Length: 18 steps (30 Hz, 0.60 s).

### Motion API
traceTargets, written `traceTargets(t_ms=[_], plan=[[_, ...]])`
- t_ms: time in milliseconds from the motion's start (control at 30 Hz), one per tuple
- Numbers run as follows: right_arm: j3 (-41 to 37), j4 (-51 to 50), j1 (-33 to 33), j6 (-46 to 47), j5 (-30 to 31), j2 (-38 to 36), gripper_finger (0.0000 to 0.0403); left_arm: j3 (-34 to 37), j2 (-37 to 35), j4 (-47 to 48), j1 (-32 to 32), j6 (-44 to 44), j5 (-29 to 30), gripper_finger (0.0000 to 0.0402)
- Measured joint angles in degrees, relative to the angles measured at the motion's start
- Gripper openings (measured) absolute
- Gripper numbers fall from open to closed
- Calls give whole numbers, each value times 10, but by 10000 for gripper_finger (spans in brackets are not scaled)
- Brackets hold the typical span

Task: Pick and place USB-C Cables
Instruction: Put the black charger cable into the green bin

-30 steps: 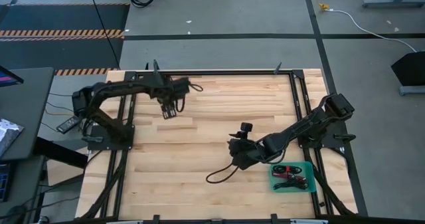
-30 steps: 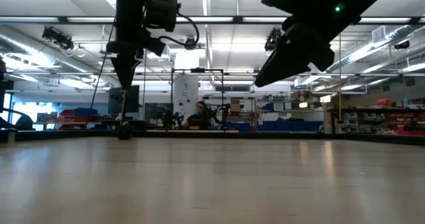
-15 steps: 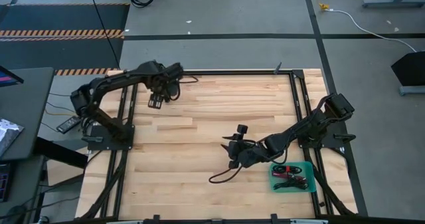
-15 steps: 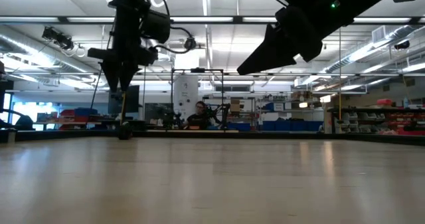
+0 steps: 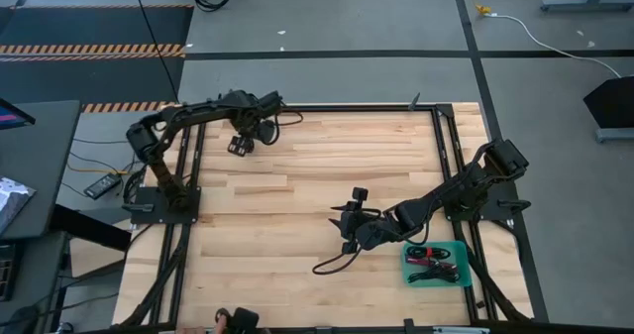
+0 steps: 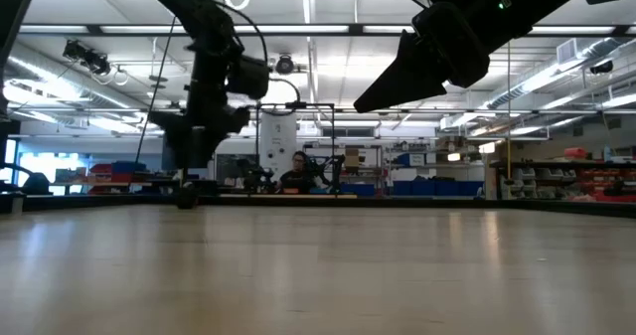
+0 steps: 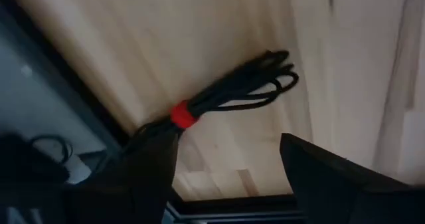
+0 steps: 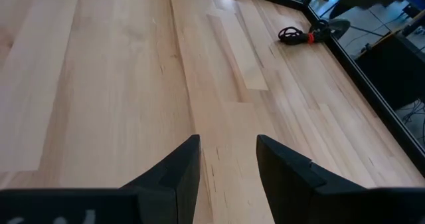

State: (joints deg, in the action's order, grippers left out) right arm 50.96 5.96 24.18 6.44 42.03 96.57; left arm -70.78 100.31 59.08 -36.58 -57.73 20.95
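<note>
Thin black cable bundle (image 7: 236,92) with a red tie – flat on pale smooth wood (image 5: 297,185), near the far-left corner. Left gripper (image 7: 226,167) just above, fingers spread. More cables in teal tray (image 5: 437,278). Right gripper (image 8: 226,159) mid-table, dark fingers apart – holding nothing.

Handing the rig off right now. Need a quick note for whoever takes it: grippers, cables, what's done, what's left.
Left gripper: open, at the table's far left corner, facing a black cable bundle with a red tie lying near the edge; not gripped.
Right gripper: open, empty, mid-table beside the teal tray.
Done: several cables lie in the tray; count unclear.
Left: probably grab the corner bundle and carry it to the tray.
</note>
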Motion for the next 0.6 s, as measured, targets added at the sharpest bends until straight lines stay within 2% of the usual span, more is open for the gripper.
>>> traceTargets(t_ms=[233, 500, 600], plan=[[-1, -2, 0, 13, -29, 0, 153, 0, 53, 10, -9, -135, 4, 277], [-55, 48, 0, 19, -32, 0, 153, 0, 95, -67, -11, -169, 6, 277], [-71, 65, -3, 28, -32, 0, 153, 0, 108, -66, -13, -169, 5, 274]])
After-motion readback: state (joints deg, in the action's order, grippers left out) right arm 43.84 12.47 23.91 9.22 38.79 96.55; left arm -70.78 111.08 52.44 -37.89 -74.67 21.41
